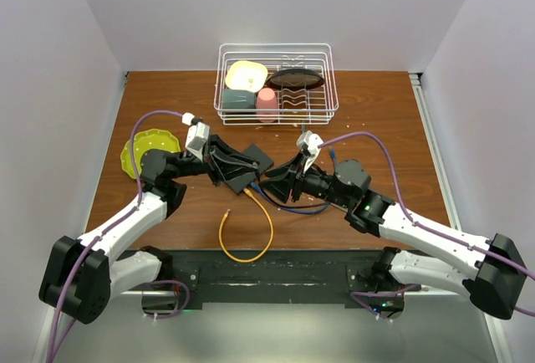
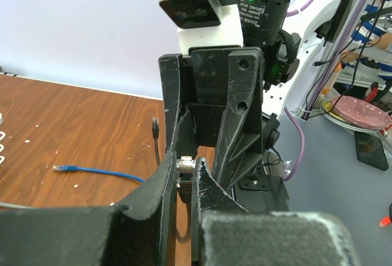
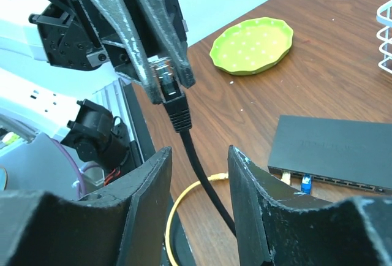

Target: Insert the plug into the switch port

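The left tool (image 3: pixel 163 88) is pressed together on the plug (image 3: pixel 166 77), its two fingertips pinching the clear head. The plug's long axis runs from nose at about 11 o'clock to boot at 5 o'clock in the right wrist view. The black cable (image 3: pixel 205 180) trails on down toward 5 o'clock. That cable passes through the gap of the right tool (image 3: pixel 199 152), which is spread wide and holds nothing.

From the plug, the switch (image 3: pixel 343 149) lies at about 4 o'clock, flat on the counter (image 3: pixel 343 64). Its socket edge faces roughly 7 o'clock, toward the right wrist camera. A yellow connector (image 3: pixel 285 174) and a blue connector (image 3: pixel 305 184) already sit in the two sockets at the left end. The switch port (image 3: pixel 346 182) must be one of the free ones further along at 3 o'clock; which one I can't tell. As I read it, the plug's nose points away from that edge, so it has to be swung round and brought down level before it can go in. The left arm has the plug, and both tools are high above the box.

The counter is brown wood with pale specks. A green plate (image 3: pixel 252 45) sits at 1 o'clock from the plug, well apart. From above, a wire rack (image 1: pixel 276 45) stands at 12 o'clock and a yellow cable (image 1: pixel 221 233) loops at 6 o'clock. The approach looks tight but passable.
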Robot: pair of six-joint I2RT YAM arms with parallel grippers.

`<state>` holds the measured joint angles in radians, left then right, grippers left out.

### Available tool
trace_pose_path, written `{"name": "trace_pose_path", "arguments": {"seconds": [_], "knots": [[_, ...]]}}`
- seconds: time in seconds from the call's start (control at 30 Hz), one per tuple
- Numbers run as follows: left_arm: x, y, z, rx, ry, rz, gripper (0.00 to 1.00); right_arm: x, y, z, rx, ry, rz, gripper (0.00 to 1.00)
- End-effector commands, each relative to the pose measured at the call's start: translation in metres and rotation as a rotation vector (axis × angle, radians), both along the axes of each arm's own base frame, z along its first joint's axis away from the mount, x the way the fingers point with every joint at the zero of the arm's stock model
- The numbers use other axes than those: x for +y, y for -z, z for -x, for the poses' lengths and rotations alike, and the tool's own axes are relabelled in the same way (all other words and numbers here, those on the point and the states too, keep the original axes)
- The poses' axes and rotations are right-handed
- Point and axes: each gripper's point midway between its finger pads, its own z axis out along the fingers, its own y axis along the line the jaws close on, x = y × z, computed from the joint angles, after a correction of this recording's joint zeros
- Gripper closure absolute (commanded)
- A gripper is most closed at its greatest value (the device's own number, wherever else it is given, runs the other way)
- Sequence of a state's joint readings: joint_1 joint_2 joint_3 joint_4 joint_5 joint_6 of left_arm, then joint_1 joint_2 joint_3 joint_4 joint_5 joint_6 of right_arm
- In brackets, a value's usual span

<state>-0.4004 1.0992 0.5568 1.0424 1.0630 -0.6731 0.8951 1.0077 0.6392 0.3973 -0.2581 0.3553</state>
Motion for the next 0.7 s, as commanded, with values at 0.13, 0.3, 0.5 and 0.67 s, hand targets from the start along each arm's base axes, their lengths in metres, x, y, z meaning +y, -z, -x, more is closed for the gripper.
{"name": "trace_pose_path", "arguments": {"seconds": [0.13,0.3,0.5,0.67], "knots": [[0.002,-0.006,0.004,-0.037,0.011,0.021,1.00,0.007,-0.031,-0.003,-0.044,-0.016,-0.094,0.57],[0.001,-0.006,0.004,-0.036,0.014,0.020,1.00,0.012,-0.039,-0.002,-0.047,-0.032,-0.114,0.58],[0.000,-0.004,0.003,-0.030,0.021,0.018,1.00,0.015,-0.039,-0.004,-0.040,-0.038,-0.123,0.62],[0.000,-0.003,0.003,-0.028,0.024,0.016,1.00,0.013,-0.042,-0.005,-0.045,-0.027,-0.128,0.62]]}}
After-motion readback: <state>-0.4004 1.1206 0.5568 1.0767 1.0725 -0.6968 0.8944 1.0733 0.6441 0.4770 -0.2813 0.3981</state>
